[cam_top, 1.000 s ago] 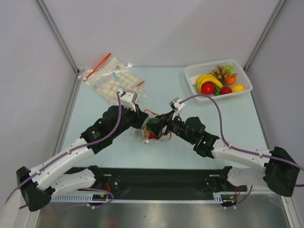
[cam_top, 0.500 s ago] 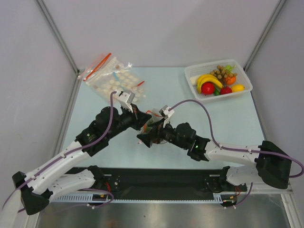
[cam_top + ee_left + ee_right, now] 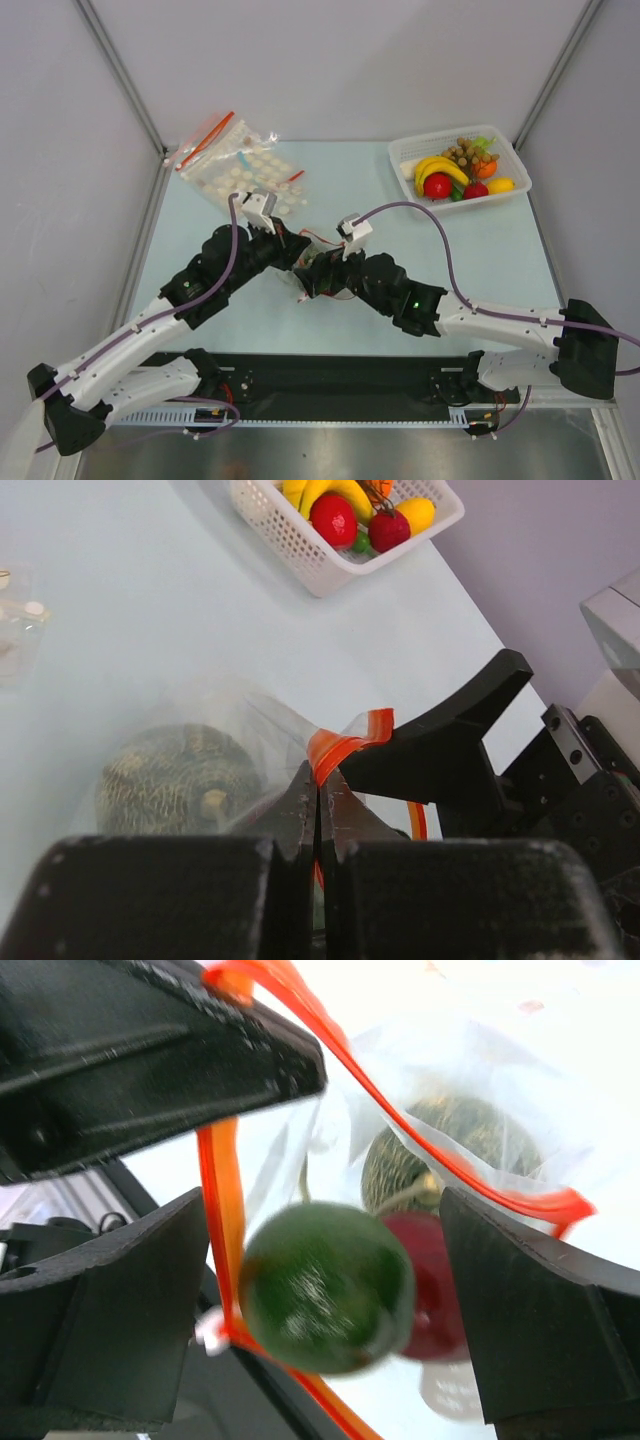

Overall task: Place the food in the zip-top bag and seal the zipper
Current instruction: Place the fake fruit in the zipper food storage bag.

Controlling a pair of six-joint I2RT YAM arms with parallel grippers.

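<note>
The zip-top bag [image 3: 470, 1070] lies mid-table with its mouth held up. My left gripper [image 3: 320, 775] is shut on the red zipper [image 3: 350, 738] at one end of the mouth. A rough grey-green ball [image 3: 180, 780] rests inside the bag, with a dark red piece [image 3: 432, 1280] beside it. My right gripper [image 3: 322, 1210] is open at the bag's mouth. A dark green ball [image 3: 325, 1285] sits blurred and loose between its fingers [image 3: 100, 1310], touching neither, inside the loop of the zipper [image 3: 220, 1210]. In the top view both grippers [image 3: 296, 256] [image 3: 312, 280] meet over the bag [image 3: 305, 292].
A white basket [image 3: 512, 163] at the back right holds yellow bananas [image 3: 438, 166], a shiny red fruit [image 3: 437, 186], a brown grape bunch and other pieces. A clear bag with pale discs [image 3: 235, 160] lies at the back left.
My right gripper has opened at the bag's mouth, letting go of the dark green ball. The left gripper keeps its hold on the zipper, shifted slightly.
</note>
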